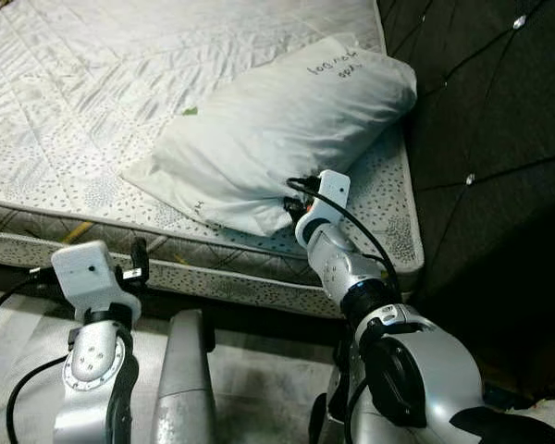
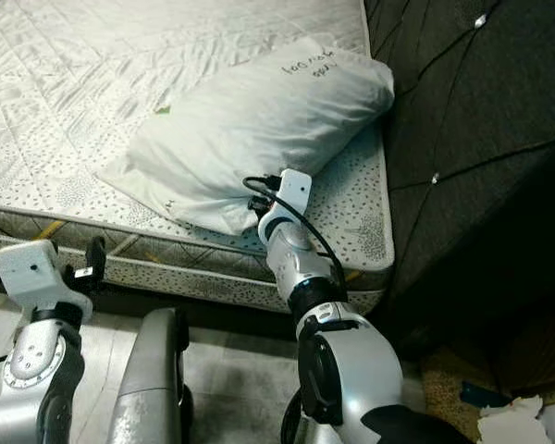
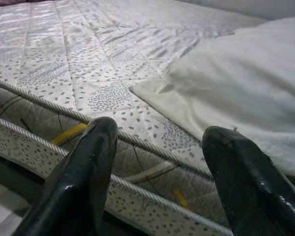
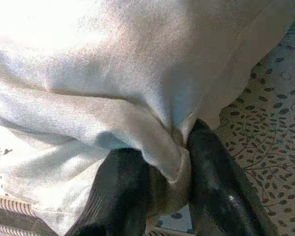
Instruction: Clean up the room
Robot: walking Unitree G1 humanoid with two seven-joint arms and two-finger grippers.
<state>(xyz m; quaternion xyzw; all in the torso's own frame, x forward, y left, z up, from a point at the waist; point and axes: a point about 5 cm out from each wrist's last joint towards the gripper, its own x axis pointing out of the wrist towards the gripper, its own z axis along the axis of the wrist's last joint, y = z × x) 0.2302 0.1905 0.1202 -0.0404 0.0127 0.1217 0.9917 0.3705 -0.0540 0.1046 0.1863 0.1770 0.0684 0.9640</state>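
Room: bedroom; bare quilted mattress (image 1: pixel 102 102) w/ speckled print, dark tufted headboard (image 1: pixel 481 120) on our right, pale floor (image 1: pixel 250 388) at bed foot.
Pillow pos.: white pillow (image 1: pixel 287 125) lies on mattress near the headboard-side corner, set at an angle, handwriting on its far end. Near corner sits close to the mattress edge.
Right gripper: right gripper (image 4: pixel 169 162) is pinched onto a fold of pillow fabric at the near corner; wrist view shows cloth bunched btwn the two black fingers (image 4: pixel 214 182). Arm reaches up from below the bed edge.
Left gripper: left gripper (image 3: pixel 160 172) fingers spread apart, nothing btwn them; held low, just off the mattress side, aimed at the pillow's near-left corner. Not touching the bed.
Handling (est.): we judge the pillow light, soft, fully compliant; it will sag and swing from a one-corner hold. Cover looks smooth, so the thin fabric pinch may slip.
Grip pt. (advice): we recommend a deep bite on the corner seam, incl. some filling, not cover alone; second hold at the opposite near corner for a level lift.
Risk: dragging may snag the mattress piping.
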